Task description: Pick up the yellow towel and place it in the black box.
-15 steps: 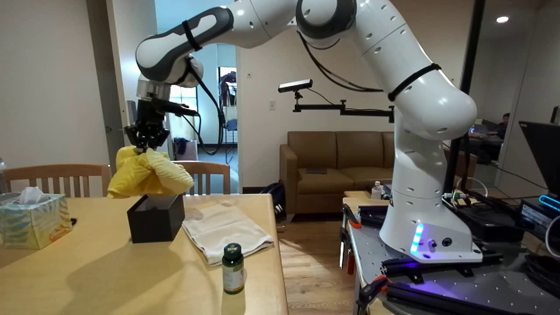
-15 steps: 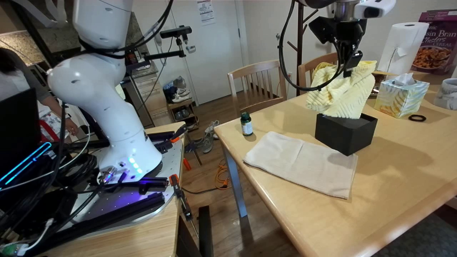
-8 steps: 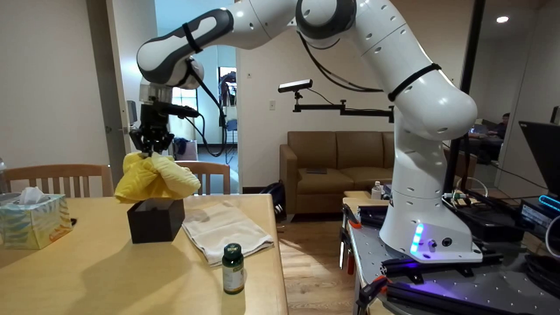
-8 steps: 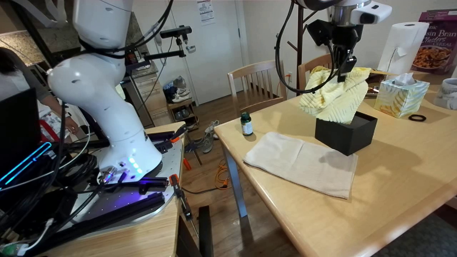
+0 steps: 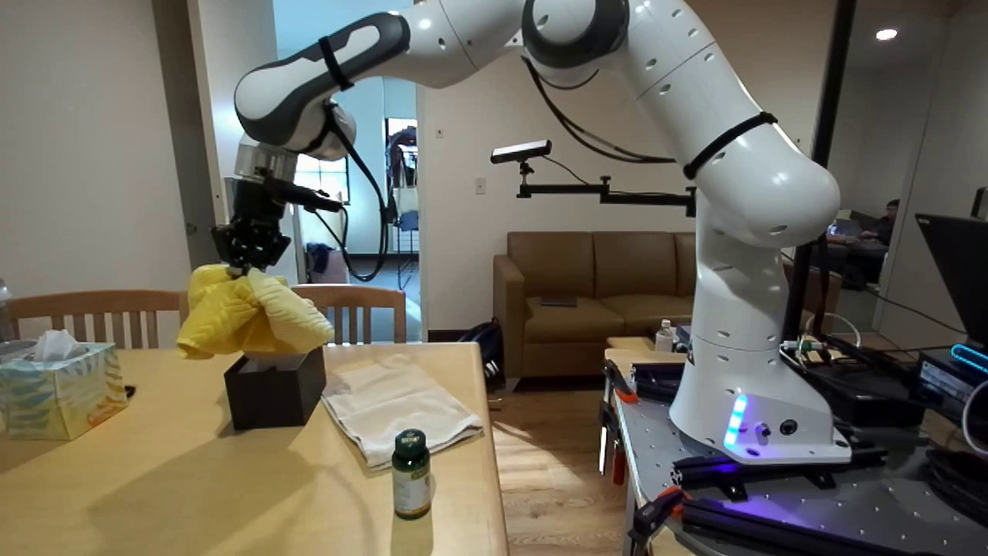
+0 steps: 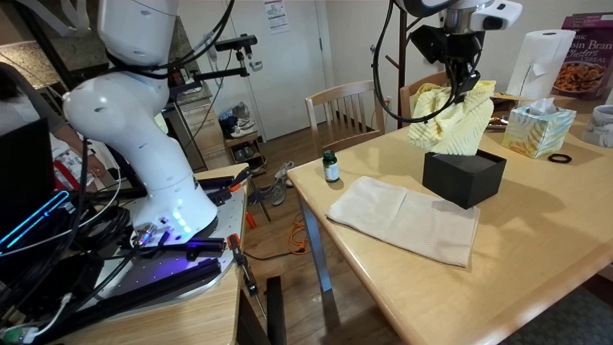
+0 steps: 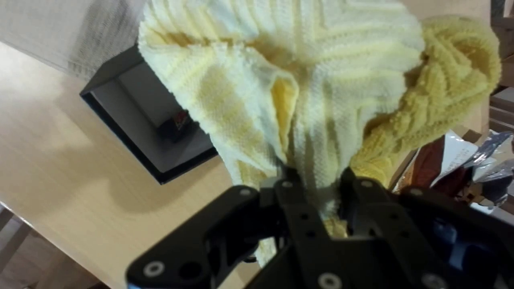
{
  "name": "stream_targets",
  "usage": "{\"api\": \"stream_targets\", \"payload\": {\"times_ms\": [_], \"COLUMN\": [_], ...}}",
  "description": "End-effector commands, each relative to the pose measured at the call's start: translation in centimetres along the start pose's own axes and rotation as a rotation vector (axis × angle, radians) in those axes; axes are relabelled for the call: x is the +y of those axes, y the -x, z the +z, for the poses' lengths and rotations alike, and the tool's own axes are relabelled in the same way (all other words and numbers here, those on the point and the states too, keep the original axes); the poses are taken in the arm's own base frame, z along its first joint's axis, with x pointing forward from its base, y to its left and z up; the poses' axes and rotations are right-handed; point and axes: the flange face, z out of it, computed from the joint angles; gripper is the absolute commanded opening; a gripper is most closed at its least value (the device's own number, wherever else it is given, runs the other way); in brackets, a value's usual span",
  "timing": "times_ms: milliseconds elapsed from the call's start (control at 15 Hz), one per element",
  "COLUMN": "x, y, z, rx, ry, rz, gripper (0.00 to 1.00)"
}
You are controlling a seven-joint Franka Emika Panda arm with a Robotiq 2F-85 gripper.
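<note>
Across the counter (image 6: 541, 239), your arm (image 5: 679, 69) had just reversed a small move: over the last second it first dipped and drew in toward its base (image 5: 772, 401), then lifted and reached back out. That carried the yellow towel (image 5: 248, 315) up and away from the base, and in an exterior view more of the opening of the black box (image 6: 448, 179) showed than half a second earlier. To my judgement you were hunting for alignment; the lift was done, the placing was not.

The towel hung bunched above the box and gave you no firm long axis. In an exterior view its widest spread ran across, roughly level, with the paler flap (image 5: 292, 315) slanting down over the box and the rest sagging the other way. Its free edges pointed downward; whether any touched the rim, you could not tell.

The box faced upward, but in the wrist view it lay well off to the left, so a shift back toward the base was probably needed; released there, the cloth could have draped outside.

Your claw (image 7: 317, 176) was pinching a gathered fold of the towel. Smallest, a dark and red thing (image 7: 178, 122) lay inside the box.
</note>
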Motion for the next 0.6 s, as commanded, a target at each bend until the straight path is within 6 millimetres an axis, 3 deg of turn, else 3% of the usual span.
{"api": "stream_targets", "payload": {"times_ms": [0,533], "x": [0.3,5.7], "y": [0.3,0.4], "z": [0.5,1.5], "rx": [-0.016,-0.056], "ry": [-0.117,-0.093], "rz": [-0.046,0.051], "gripper": [0.06,0.06]}}
